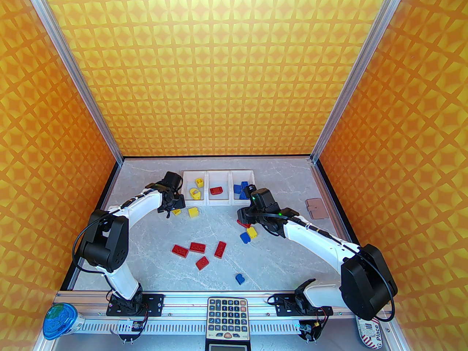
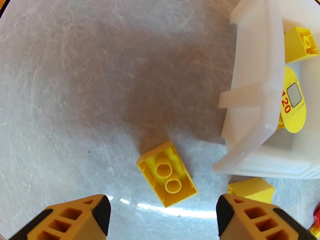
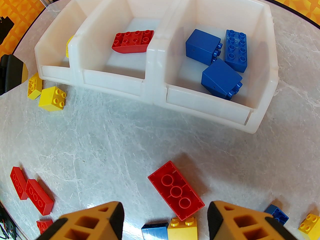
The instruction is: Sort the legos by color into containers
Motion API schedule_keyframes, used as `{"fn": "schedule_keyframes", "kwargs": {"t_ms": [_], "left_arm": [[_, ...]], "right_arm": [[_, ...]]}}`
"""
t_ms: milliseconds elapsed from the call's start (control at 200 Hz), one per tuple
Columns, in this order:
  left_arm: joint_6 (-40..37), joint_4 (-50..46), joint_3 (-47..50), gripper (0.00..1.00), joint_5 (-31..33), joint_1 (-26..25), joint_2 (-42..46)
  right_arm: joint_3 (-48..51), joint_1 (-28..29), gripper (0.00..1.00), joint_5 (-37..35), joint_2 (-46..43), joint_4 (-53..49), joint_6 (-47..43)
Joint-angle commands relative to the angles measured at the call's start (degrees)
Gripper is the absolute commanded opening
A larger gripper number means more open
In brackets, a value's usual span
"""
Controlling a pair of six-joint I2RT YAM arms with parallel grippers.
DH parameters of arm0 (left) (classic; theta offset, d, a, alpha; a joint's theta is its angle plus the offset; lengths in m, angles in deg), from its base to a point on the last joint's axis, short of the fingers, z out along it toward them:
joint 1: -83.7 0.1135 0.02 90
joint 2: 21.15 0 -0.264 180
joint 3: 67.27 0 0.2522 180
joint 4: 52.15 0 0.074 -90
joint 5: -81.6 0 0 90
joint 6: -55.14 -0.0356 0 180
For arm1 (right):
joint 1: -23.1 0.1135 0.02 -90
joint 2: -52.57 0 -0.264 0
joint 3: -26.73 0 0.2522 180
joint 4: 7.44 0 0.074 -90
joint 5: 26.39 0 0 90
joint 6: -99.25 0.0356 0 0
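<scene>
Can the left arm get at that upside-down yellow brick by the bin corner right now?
Probably yes. The left pincer is open just over the yellow brick, with nothing covering it. The bin and a second yellow brick sit close on one side.

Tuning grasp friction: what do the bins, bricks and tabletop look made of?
Bins: white, slightly translucent moulded plastic with a satin finish; the walls glow with light.
Bricks: hard glossy plastic, with crisp edges and sharp highlights.
Tabletop: smooth, grey and marble-veined, with glare streaks; likely printed laminate or vinyl, though real stone cannot be excluded.
</scene>
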Motion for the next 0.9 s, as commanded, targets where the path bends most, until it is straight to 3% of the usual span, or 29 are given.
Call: {"fn": "schedule_keyframes", "kwargs": {"t_ms": [0,895], "left_arm": [[-1.1,1.4,0.0,0.74,-1.8,0.7,-2.0],[-2.3,1.3,-0.2,0.58,-2.1,1.9,-6.5]], "right_arm": [[0.1,0.4,0.60,-0.3,-1.1,0.5,-0.6],[0.2,0.4,0.60,-0.5,-1.5,0.1,-0.8]]}}
